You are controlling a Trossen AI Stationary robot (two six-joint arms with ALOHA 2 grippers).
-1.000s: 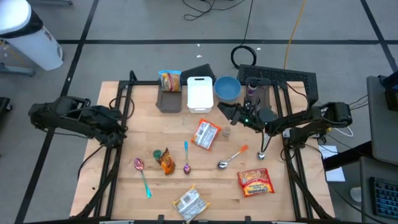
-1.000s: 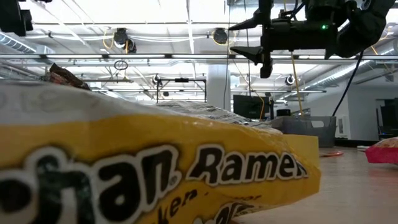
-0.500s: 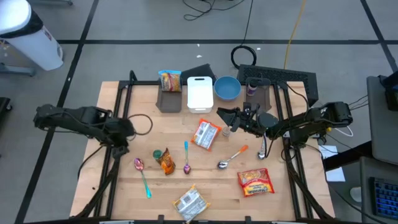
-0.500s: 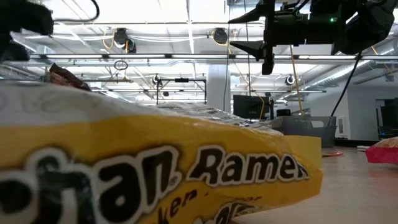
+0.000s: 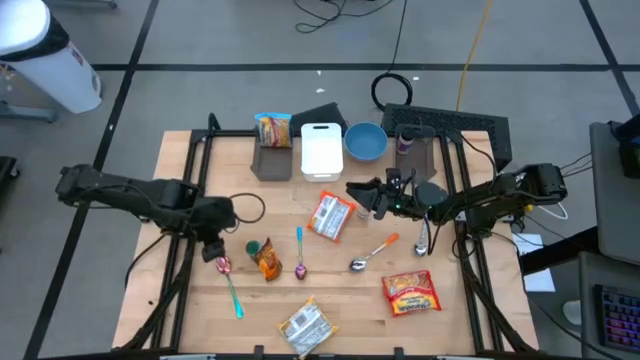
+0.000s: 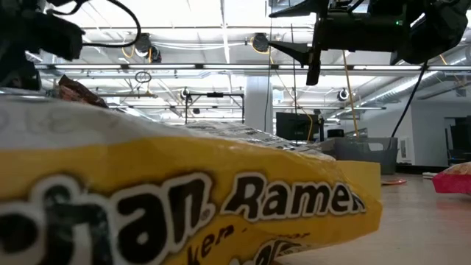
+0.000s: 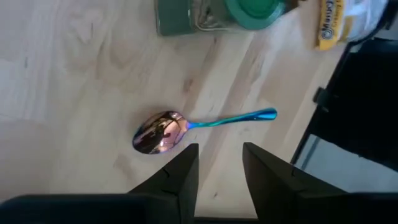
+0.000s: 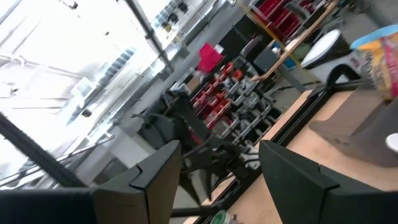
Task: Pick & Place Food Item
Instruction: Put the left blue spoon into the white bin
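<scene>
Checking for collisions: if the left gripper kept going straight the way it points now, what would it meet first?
Most likely the iridescent spoon: its bowl lies just ahead of the left gripper, whose fingers are open, and only bare table lies between them. Height above the wood is hard to judge.

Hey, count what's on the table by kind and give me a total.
Spoons: 4
Food packets: 5
Bowl: 1
White bin: 1
Grey bins: 2
Green-lidded jar: 1
Total: 14
</scene>
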